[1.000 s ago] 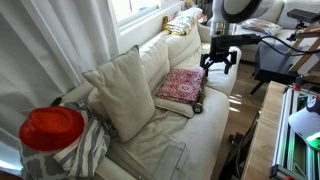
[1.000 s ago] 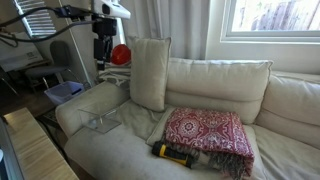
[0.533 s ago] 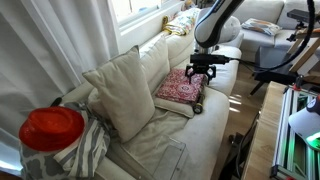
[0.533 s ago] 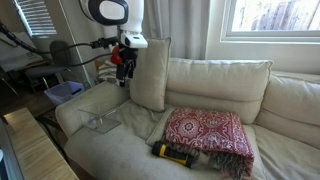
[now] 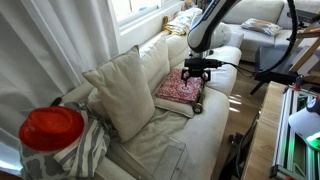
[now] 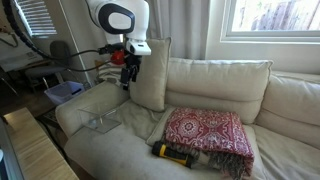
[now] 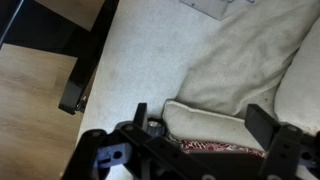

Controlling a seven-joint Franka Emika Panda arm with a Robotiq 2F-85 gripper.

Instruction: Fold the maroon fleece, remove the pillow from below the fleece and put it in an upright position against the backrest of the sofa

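Fingers (image 7: 140, 114) apart near maroon fleece (image 5: 180, 86)

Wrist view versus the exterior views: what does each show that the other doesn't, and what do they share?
Only wrist: a straight-down look at a dark bar on the wood surface beside the sofa. Only exterior: the whole maroon fleece lying flat on the seat, the large upright pillow, and a yellow-and-black object in front of the fleece. Both: the open gripper and the fleece's patterned edge.
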